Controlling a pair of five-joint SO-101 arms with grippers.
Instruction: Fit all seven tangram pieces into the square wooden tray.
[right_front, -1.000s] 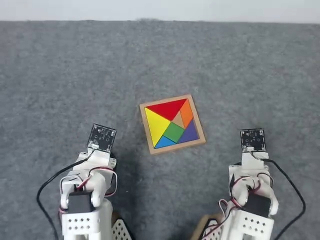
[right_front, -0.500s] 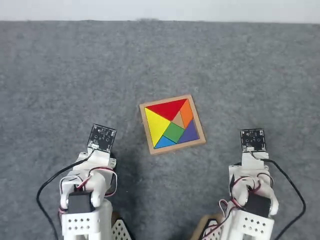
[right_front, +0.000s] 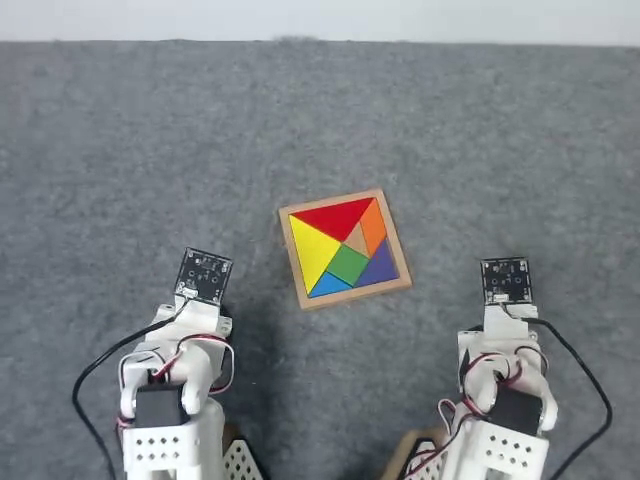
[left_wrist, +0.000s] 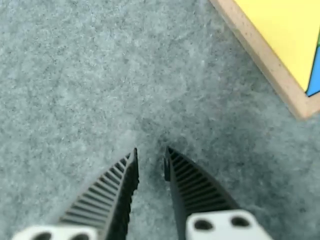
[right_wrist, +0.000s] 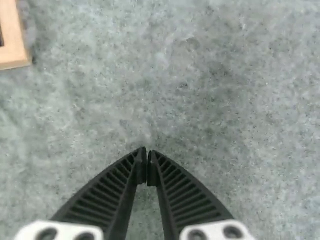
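The square wooden tray lies turned a little at the middle of the grey felt. Several coloured tangram pieces fill it flush, among them a red triangle, a yellow triangle and a green square. My left gripper hovers over bare felt just off the tray's corner, open by a narrow gap and holding nothing. My right gripper is shut with its tips touching, empty, above the felt to the right of the tray.
Both arms sit pulled back near the front edge, one on each side below the tray. Grey felt covers the table all around. A pale wall edge runs along the back.
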